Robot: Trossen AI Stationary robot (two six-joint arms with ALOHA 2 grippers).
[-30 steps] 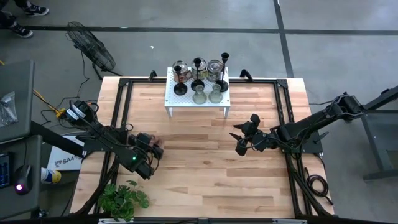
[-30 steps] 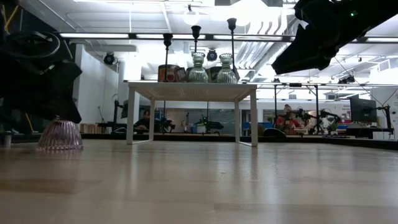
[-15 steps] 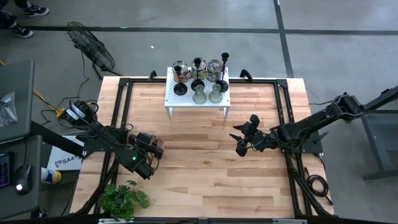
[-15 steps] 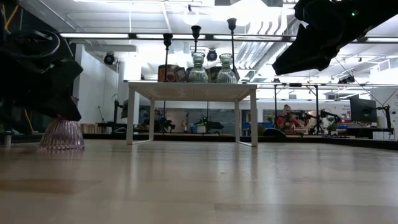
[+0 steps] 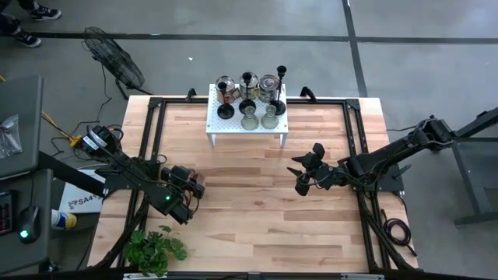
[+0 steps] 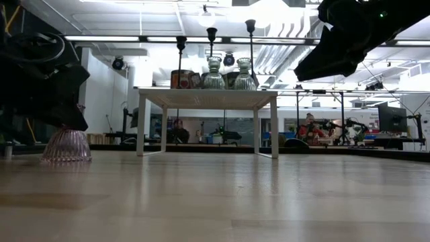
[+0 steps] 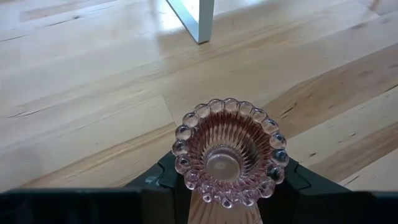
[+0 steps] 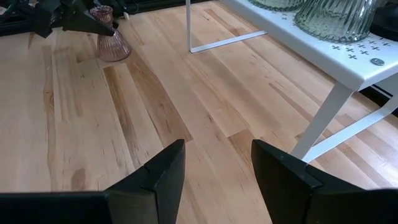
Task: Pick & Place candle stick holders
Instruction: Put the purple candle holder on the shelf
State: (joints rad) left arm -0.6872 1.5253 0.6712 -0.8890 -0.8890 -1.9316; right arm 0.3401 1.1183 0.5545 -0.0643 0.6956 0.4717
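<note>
Left hand (image 5: 189, 187) low over the left part of the tabletop (image 5: 257, 225), clenched around a pink ribbed glass holder (image 7: 229, 151); dark fingers (image 7: 168, 177) pressed against its sides just under the beaded rim, seen from the left wrist. Flared foot of the pink holder (image 6: 66, 146) resting on the wood, or nearly so, in the low view, upper part hidden by the dark hand. Right hand (image 5: 302, 173) hovering above the tabletop right of centre, released, fingers (image 8: 163, 168) spread with bare wood between them, grasping nothing. At the far edge, a white perforated stand (image 5: 216, 118) carrying the other holders: two slim black stemmed sticks (image 5: 248, 93) and a third at the right end (image 5: 279, 89), clear round glass ones (image 5: 268, 84), and two greenish glass cups (image 5: 249, 119) side by side along the front. Same group visible on the stand (image 6: 208, 98) in the low view, stems rising above the cups. Leafy green plant (image 5: 154, 249) at the near left corner, just beside the left arm.
</note>
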